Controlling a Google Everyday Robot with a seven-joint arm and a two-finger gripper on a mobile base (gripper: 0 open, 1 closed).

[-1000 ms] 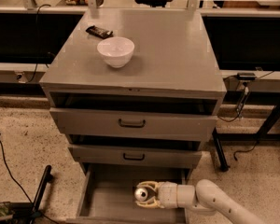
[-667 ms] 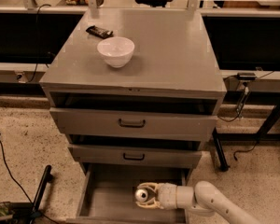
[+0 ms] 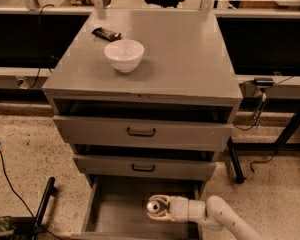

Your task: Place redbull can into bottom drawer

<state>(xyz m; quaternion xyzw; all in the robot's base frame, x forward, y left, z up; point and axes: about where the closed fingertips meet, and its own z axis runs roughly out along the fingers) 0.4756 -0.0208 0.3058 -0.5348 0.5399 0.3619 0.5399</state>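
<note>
Grey desk with three drawers. Bottom drawer pulled well out, plain grey floor showing. Top drawer and middle drawer each slightly ajar, with black handles.

White arm comes in from the lower right, low over the open drawer. Gripper sits inside the bottom drawer, right of its middle, pointing left. Jaws look closed around the can, seen end-on as a round silvery face; contact with the drawer floor not clear from this angle.

On the desk top: white bowl at front left, dark snack bar just behind it, not touching.
</note>
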